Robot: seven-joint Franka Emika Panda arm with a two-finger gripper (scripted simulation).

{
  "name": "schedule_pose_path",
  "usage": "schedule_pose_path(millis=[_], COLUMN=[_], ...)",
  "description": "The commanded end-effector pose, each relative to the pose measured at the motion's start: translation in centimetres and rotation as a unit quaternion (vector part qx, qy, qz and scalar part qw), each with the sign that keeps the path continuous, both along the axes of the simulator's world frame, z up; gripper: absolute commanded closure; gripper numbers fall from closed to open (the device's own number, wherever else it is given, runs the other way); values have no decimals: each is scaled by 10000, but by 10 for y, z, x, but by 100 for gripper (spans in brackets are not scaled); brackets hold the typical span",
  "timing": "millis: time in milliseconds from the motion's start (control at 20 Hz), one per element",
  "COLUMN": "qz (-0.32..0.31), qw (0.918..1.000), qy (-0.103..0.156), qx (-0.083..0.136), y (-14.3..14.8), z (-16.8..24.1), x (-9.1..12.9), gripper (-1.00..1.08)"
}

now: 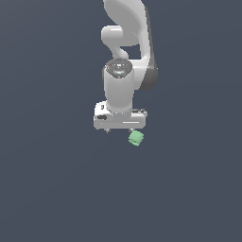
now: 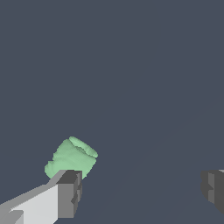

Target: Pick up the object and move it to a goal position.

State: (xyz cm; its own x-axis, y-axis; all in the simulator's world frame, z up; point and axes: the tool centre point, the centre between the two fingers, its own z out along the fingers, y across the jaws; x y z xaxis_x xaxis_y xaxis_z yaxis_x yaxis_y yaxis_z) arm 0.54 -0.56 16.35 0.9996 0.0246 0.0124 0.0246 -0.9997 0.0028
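One green object (image 1: pixel 136 138), lumpy-faced, tilted. One white arm (image 1: pixel 124 56). Plain dark ground all round; one finger partly blocks the object in the wrist view. Fingers (image 2: pixel 69 193) spread wide, two dark pads well apart, nothing held. Object sits just past one pad; contact can't be told. Exterior view: object just below the gripper (image 1: pixel 120 127), toward the exterior view's right.

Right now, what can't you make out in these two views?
- Fingertips: hidden in the exterior view under the gripper body; one finger cut by the wrist view's edge.
- Cube: partly covered by that finger in the wrist view; contact unclear.
- Goal position: no marker in either view.
- Arm base: cut off at the exterior view's top.
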Motion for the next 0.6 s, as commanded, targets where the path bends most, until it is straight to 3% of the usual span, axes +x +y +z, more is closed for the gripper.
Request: schedule_pose_path(millis=[0, 550], qz=[-92, -918], qw=[10000, 9958], qy=[3, 21], qx=[4, 27], y=[3, 29], z=[-3, -24], x=[-1, -10], gripper=[-92, -92])
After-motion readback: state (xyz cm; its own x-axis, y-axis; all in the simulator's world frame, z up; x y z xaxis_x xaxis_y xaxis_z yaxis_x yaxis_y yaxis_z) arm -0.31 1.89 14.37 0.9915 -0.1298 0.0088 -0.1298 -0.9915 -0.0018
